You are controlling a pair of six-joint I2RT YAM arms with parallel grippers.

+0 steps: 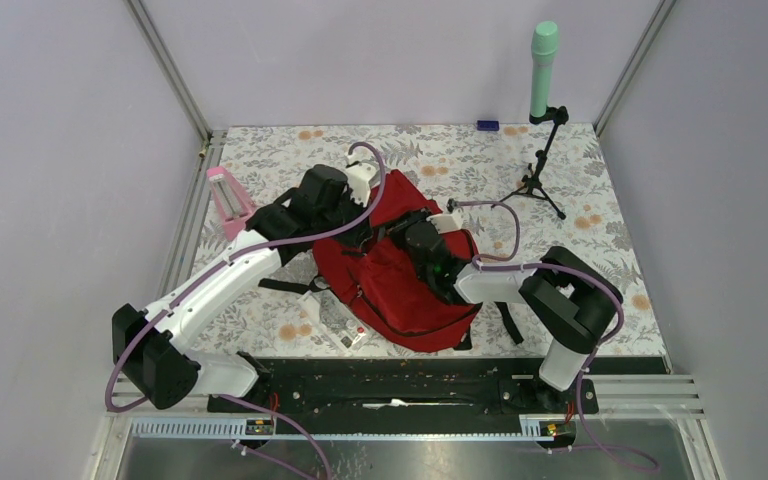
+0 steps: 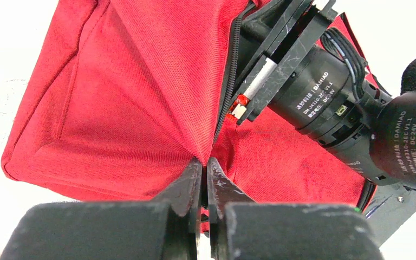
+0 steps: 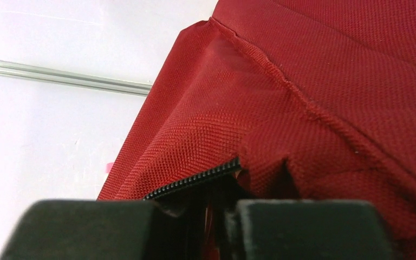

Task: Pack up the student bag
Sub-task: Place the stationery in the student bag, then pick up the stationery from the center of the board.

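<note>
The student bag (image 1: 400, 295) is a large red backpack lying in the middle of the table. My left gripper (image 1: 365, 238) is at its upper left edge; in the left wrist view it (image 2: 204, 161) is shut on a fold of the red fabric (image 2: 141, 108) next to the black zipper (image 2: 228, 81). My right gripper (image 1: 412, 230) is at the bag's top opening, close to the left one. In the right wrist view it (image 3: 221, 189) is shut on the bag's edge (image 3: 303, 119) by the zipper teeth (image 3: 195, 181). The bag's inside is hidden.
A pink case (image 1: 228, 200) stands at the left of the table. A white card-like item (image 1: 338, 328) lies at the bag's near left corner. A black tripod with a green cylinder (image 1: 543, 70) stands at the back right. A small blue object (image 1: 487, 126) lies by the back wall.
</note>
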